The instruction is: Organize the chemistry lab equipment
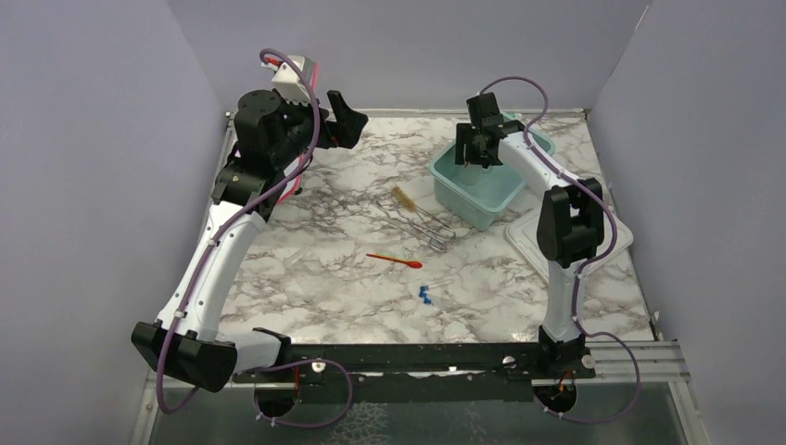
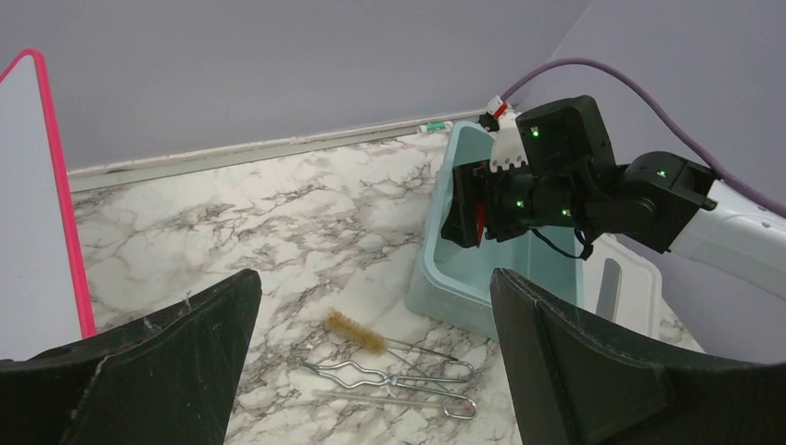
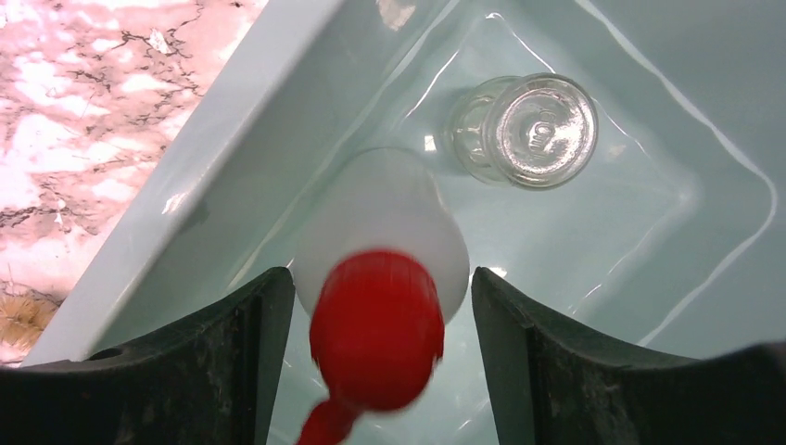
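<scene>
My right gripper (image 1: 480,148) hangs over the pale teal tub (image 1: 482,199). In the right wrist view its jaws (image 3: 380,278) stand open on either side of a blurred white bottle with a red cap and spout (image 3: 375,334), with a gap on each side. A small clear glass vessel (image 3: 526,130) stands upright in the tub's corner. On the marble lie a tan-bristled brush (image 1: 402,197), metal tongs (image 1: 422,222), a thin red-orange spatula (image 1: 394,260) and blue-capped tubes (image 1: 424,295). My left gripper (image 1: 324,120) is raised at the back left, open and holding nothing (image 2: 371,278).
The tub's white lid (image 1: 524,239) lies flat to the right of the tub. A pink-edged whiteboard (image 2: 37,213) leans at the back left behind the left arm. Grey walls close off three sides. A clear rod (image 2: 371,397) lies beside the tongs (image 2: 389,380).
</scene>
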You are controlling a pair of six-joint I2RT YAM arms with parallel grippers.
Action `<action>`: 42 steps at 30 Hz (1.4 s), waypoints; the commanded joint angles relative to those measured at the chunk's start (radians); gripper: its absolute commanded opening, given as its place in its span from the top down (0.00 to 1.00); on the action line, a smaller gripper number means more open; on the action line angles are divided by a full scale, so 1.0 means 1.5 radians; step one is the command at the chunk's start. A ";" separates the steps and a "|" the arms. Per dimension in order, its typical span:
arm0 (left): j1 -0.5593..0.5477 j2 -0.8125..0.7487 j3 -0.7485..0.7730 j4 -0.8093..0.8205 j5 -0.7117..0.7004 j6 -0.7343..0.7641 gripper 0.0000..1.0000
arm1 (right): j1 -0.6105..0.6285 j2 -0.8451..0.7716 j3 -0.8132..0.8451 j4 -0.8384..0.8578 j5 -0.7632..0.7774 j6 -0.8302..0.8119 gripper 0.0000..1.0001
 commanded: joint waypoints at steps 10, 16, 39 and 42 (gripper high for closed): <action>-0.003 0.009 0.048 0.002 -0.023 0.044 0.03 | -0.004 -0.046 0.062 -0.029 -0.025 -0.007 0.22; -0.003 0.000 0.050 -0.004 -0.029 0.052 0.03 | -0.004 -0.102 0.076 -0.046 -0.028 -0.016 0.21; -0.003 -0.084 -0.005 -0.003 -0.027 0.021 0.03 | 0.244 -0.263 -0.175 0.038 -0.172 -0.091 0.38; -0.003 -0.096 -0.013 -0.004 -0.026 0.017 0.03 | 0.265 -0.240 -0.205 0.037 -0.165 -0.095 0.45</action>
